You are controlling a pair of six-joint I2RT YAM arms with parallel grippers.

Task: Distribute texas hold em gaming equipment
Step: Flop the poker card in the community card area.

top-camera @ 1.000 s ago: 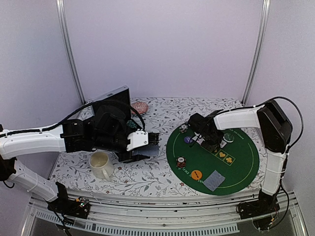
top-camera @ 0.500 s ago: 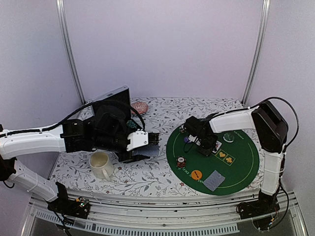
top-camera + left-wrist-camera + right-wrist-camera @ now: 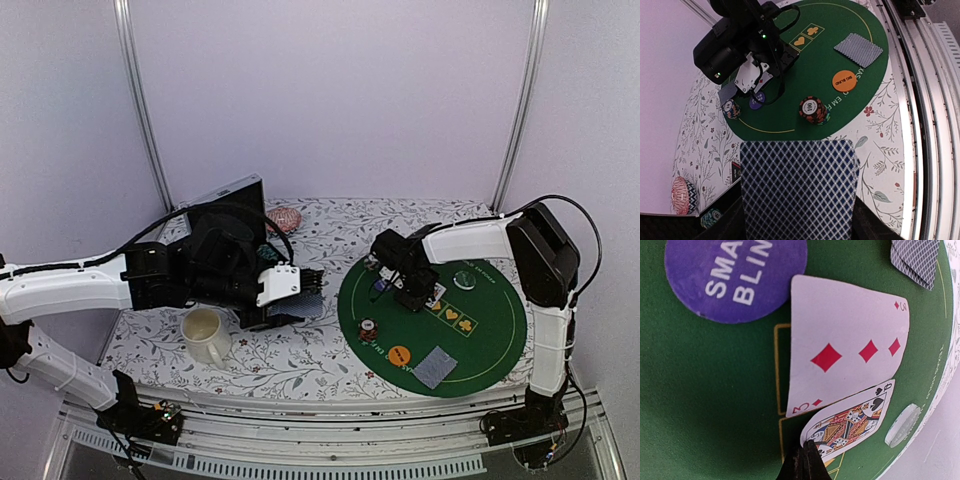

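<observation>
My left gripper (image 3: 303,296) is part open, gripping a deck of grey-blue-backed playing cards (image 3: 797,187), held above the floral cloth left of the green mat (image 3: 490,330). My right gripper (image 3: 805,458) is shut on a corner of a face-up queen of spades (image 3: 852,421), low over the mat. A face-up three of diamonds (image 3: 845,340) overlaps the queen; I cannot tell if it is held. A purple disc (image 3: 735,275) and a clear disc (image 3: 902,425) are close by. An orange disc (image 3: 399,354), two chip stacks (image 3: 369,329) (image 3: 373,262) and a face-down card (image 3: 435,366) lie on the mat.
A cream mug (image 3: 205,333) stands by my left arm. A pink striped round object (image 3: 284,217) lies at the back beside an open black case (image 3: 228,206). More chips (image 3: 711,217) sit in the case. The table's metal front rail (image 3: 330,440) runs along the near edge.
My right gripper has moved left across the mat toward the purple disc, carrying the queen. The left arm and its deck have not moved.
</observation>
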